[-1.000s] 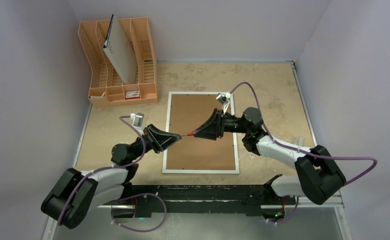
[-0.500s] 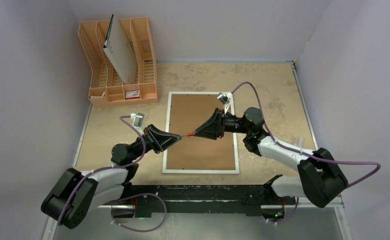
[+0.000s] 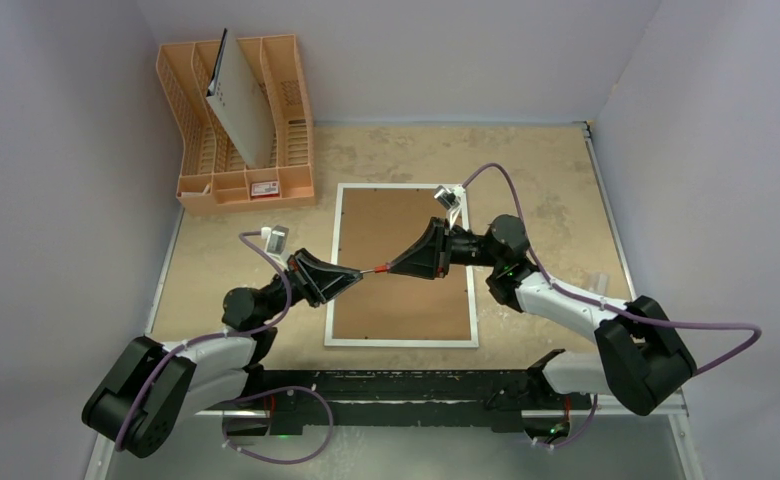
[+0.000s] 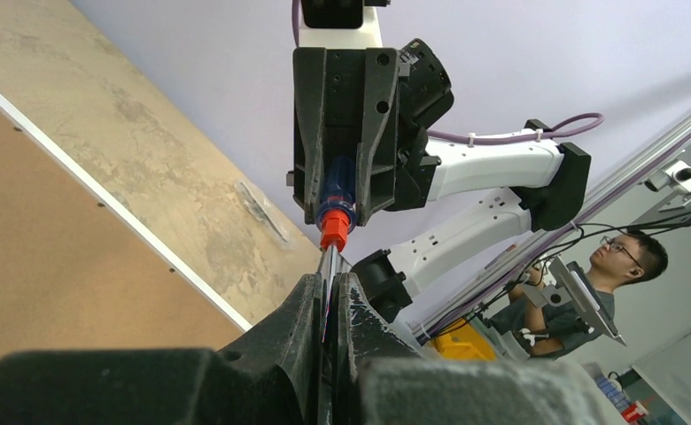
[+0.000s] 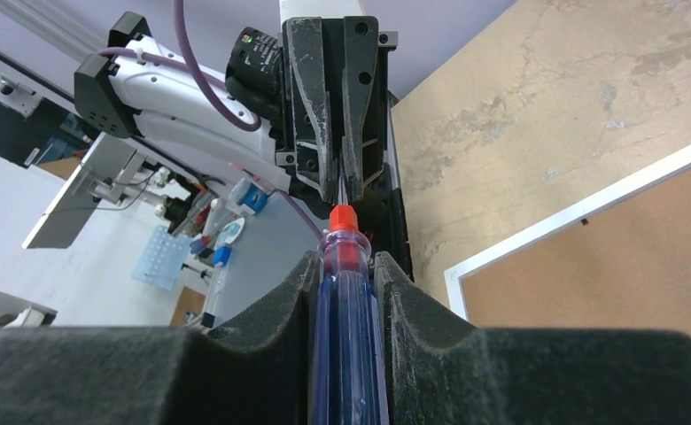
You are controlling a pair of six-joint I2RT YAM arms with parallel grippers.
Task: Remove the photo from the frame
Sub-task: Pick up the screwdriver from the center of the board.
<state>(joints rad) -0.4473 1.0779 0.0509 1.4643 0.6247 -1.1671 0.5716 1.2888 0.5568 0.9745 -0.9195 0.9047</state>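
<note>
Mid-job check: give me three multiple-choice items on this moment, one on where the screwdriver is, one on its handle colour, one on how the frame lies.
1. Where is the screwdriver?
A. lying loose on the frame
B. in the air over the frame, spanning both tools
C. in the left tool alone, off to the side

2. What colour is its handle?
A. blue with a red-orange collar
B. plain yellow
C. all black

3. How does the frame lie?
A. standing on edge
B. flat, picture side up
C. flat, brown back up

Right letters:
1 B, the left tool pinches the metal shaft while the right tool clasps the handle.
2 A, the right wrist view shows the blue handle and red-orange collar close up.
3 C, the overhead view shows brown board inside the white border.
</note>
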